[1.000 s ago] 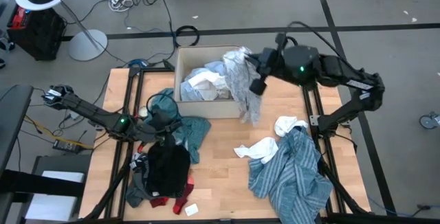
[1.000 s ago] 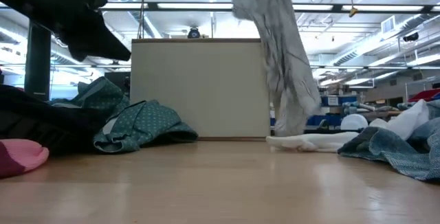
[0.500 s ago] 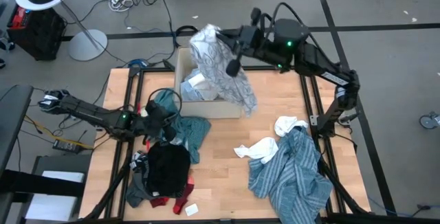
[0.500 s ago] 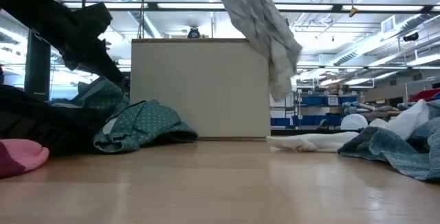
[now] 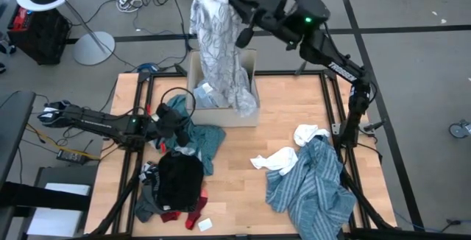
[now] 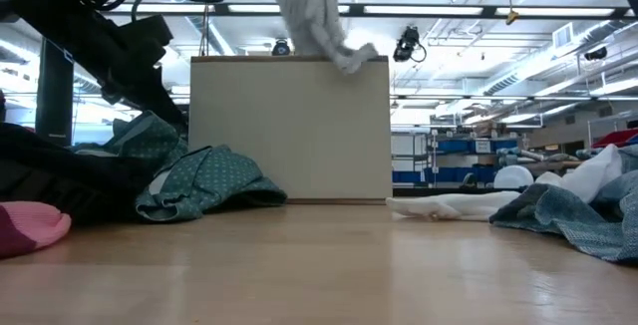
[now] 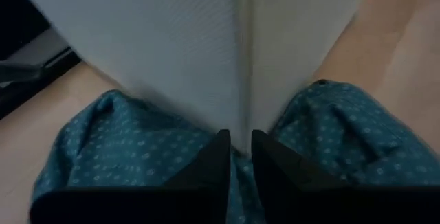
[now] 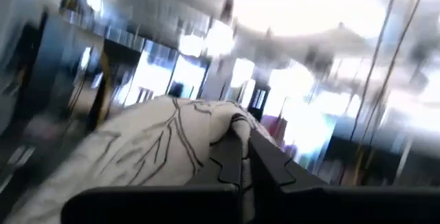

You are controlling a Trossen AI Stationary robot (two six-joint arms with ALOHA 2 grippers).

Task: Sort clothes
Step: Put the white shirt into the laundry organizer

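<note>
The right tool (image 5: 234, 6) is raised high over the far edge of the tabletop (image 5: 243, 188), clamped on a grey-white patterned garment (image 5: 218, 45). In the right wrist view the two dark fingers (image 8: 237, 159) are pressed together with that pale, line-printed cloth (image 8: 151, 155) gathered between them. The garment is hung down from the tool over the tan cardboard box (image 5: 250, 65), and its lower end is draped across the box's right part; in the low view its tail (image 6: 317, 16) is seen dangling at the top rim of the box (image 6: 289, 131).

The left tool (image 5: 179, 127) is held low on the left side of the tabletop, right at the teal dotted piece (image 5: 206, 140), just near of the box. In the left wrist view its fingers (image 7: 213, 165) are drawn narrow, nearly together, with teal cloth (image 7: 110, 148) bunched beneath them and the pale box wall (image 7: 172, 38) straight ahead; whether cloth is actually pinched cannot be told.

Near of the teal piece, a black garment (image 5: 179, 180) is lying, with small red items (image 5: 195, 210) at its near edge. On the right, a white piece (image 5: 283, 157) is spread beside the blue-white striped shirt (image 5: 309, 188).
</note>
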